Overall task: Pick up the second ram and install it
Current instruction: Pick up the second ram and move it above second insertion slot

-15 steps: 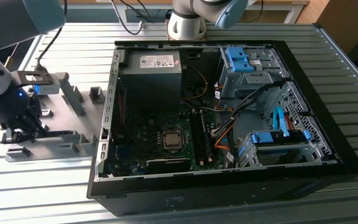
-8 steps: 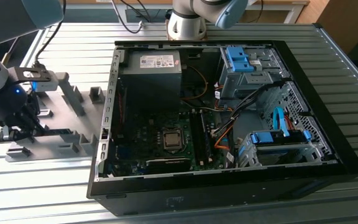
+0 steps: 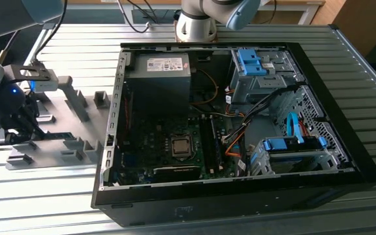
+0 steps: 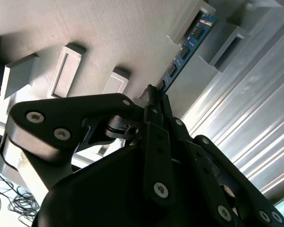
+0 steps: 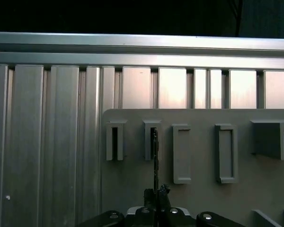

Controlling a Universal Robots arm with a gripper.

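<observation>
The second ram is a thin blue-green stick with dark chips. It is held on edge just above the grey fixture plate, its far end over a slotted grey block. In the first wrist view the ram shows edge-on, running from a slotted block down to my gripper. My gripper is shut on the stick's near end. In the exterior view my gripper hangs low over the fixture plate at that view's left, beside the open computer case.
Inside the case lie the motherboard with its processor socket and dark memory slots, a power supply, blue drive cages and orange cables. Upright grey blocks stand on the fixture plate. The table is slatted aluminium.
</observation>
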